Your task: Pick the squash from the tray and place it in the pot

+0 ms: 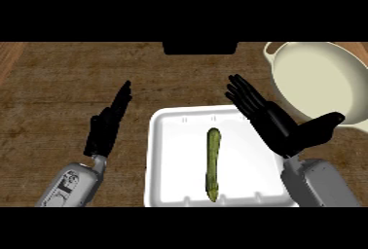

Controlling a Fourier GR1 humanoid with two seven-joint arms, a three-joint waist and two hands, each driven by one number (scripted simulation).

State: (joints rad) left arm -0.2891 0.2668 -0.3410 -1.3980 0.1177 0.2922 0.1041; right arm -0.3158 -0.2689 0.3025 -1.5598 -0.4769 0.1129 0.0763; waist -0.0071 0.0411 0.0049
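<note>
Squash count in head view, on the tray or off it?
1. The single squash lies lengthwise near the middle of the white tray, untouched by either hand. None shows in the cream pot at upper right, though its far edge is cut off by the frame.

I see counter (pixel 64 87) as rough matt brown wood grain. Tray (pixel 169 160) smooth matt white, plastic-looking. Pot (pixel 316 78) smooth cream, slight sheen. Squash (pixel 213 163) dull green skin. Hands matt black, forearms grey w/ sheen.
</note>
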